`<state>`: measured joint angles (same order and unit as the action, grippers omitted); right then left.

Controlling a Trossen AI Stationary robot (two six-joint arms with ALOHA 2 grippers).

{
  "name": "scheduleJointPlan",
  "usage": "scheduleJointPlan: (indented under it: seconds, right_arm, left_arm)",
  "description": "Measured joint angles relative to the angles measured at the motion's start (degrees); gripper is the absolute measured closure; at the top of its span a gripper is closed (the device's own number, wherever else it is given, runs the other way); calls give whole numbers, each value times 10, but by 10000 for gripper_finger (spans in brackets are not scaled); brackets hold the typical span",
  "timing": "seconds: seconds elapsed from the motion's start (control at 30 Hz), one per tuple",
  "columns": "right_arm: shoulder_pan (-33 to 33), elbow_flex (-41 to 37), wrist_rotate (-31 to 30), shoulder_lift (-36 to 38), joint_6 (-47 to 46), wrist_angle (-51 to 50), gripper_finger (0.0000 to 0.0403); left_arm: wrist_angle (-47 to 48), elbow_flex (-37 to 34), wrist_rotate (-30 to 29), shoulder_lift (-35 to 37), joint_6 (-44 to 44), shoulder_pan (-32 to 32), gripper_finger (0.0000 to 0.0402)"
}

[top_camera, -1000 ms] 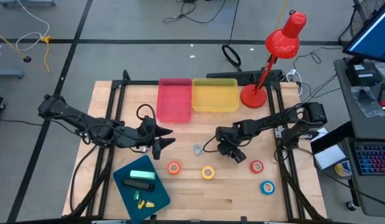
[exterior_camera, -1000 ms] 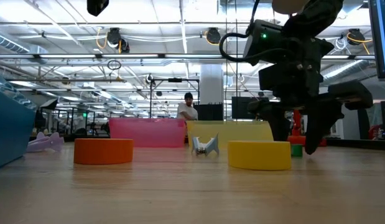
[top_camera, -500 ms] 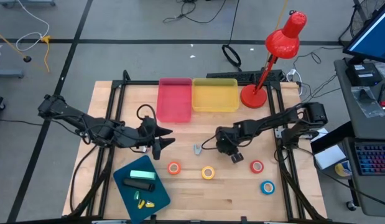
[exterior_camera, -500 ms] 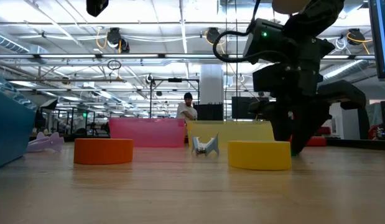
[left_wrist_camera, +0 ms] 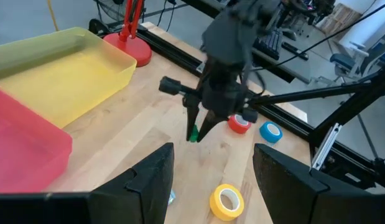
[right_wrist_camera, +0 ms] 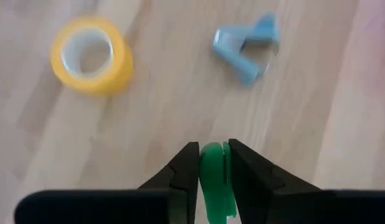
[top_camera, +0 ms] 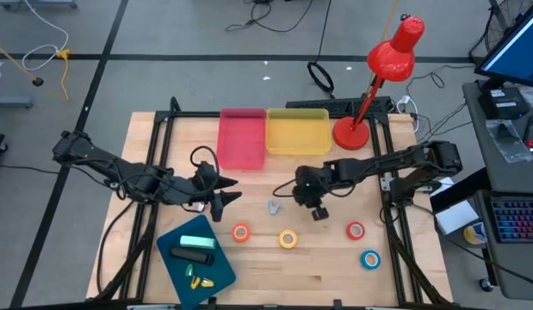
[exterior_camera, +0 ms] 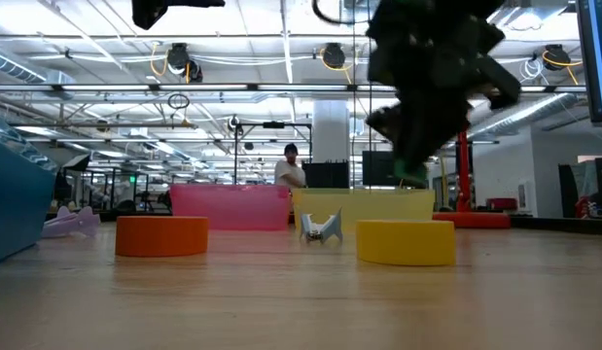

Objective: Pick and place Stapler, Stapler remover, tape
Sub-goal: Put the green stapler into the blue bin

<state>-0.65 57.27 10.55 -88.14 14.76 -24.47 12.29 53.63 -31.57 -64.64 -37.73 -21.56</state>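
My right gripper (left_wrist_camera: 195, 132) hangs over the middle of the table, shut on a small green roll (right_wrist_camera: 212, 177), above and right of the pale blue stapler remover (top_camera: 274, 207). Orange (top_camera: 240, 232), yellow (top_camera: 288, 238), red (top_camera: 356, 230) and blue (top_camera: 370, 257) tape rolls lie flat on the wood near the front. My left gripper (top_camera: 223, 196) hovers open at centre left, holding nothing. A black oblong thing (top_camera: 191, 256), perhaps the stapler, lies on a blue tray (top_camera: 216, 269). My right gripper pinches the green roll's upper part (right_wrist_camera: 211, 163) between its two fingers (right_wrist_camera: 186, 168). The fingers slant down from above. The roll is lifted clear of the table and sticks out below the fingertips (left_wrist_camera: 193, 135).
A pink bin (top_camera: 241, 138) and a yellow bin (top_camera: 297, 132) stand side by side at the far edge, with a red desk lamp (top_camera: 369, 90) to their right. The blue tray also holds a mint box and small yellow things. Black frame rails border the table.
My right gripper has shut on the green roll that stood on the table, then risen with it and shifted a little toward the table's left, its wrist rolling. The roll is now lifted clear of the wood.
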Motion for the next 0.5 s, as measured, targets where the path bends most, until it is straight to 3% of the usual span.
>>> scheduleJointPlan:
  seconds: [0.23,0.4,0.5]
  right_arm:
    - [4,95,49,0,-44,78,346]
    - [17,119,133,1,-203,226,347]
    - [21,119,153,1,-285,308,343]
  left_arm:
    - [2,0,6,-34,15,-2,183]
    - [4,0,21,-64,14,-4,183]
    - [1,0,22,-75,14,-7,183]
